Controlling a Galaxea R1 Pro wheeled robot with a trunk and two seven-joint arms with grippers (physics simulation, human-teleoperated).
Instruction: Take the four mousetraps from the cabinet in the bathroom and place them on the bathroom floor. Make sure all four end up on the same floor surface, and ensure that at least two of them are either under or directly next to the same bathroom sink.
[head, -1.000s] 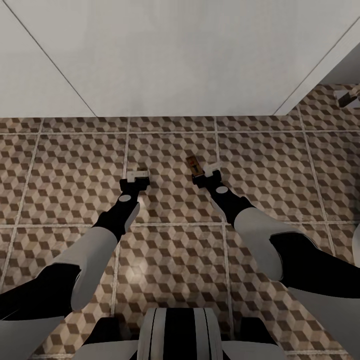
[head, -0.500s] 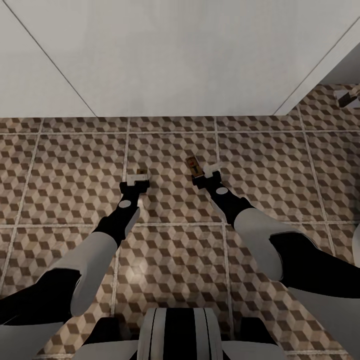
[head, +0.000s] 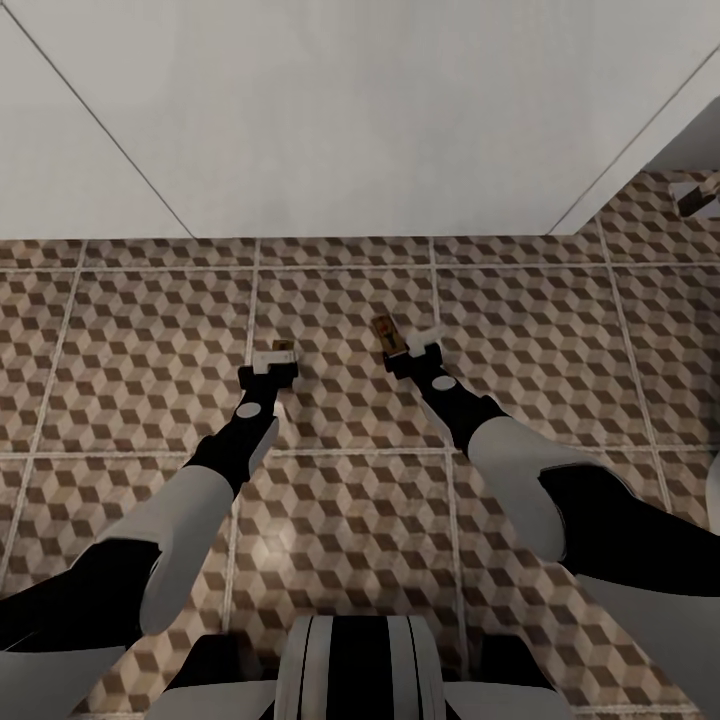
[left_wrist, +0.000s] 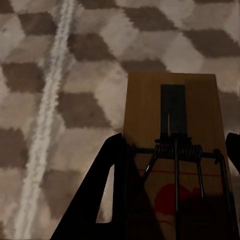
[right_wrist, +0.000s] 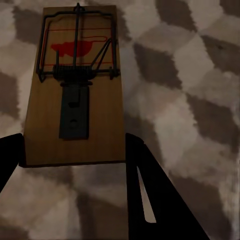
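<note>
Left mousetrap: small flat brown wooden board (left_wrist: 172, 150) with dark wire spring, dark plate and red mark, sitting between the left gripper's fingers; in the head view it lies at 9 o'clock from centre (head: 283, 347).
Left gripper (head: 272, 358): its black fingers (left_wrist: 107, 190) flank the board's sides, clamped on it; the arm reaches forward and down, low over the floor.
Bathroom floor (head: 150, 340): square tiles in brown, beige and cream cube print, pale grout.
Right mousetrap: an identical brown wooden board (right_wrist: 75, 90), at 1 to 2 o'clock from centre (head: 386, 334).
Right gripper (head: 413, 345): fingers (right_wrist: 150, 195) at the board's near corners; whether they pinch it I cannot tell.
White panel (head: 350, 110): at 12 o'clock.
</note>
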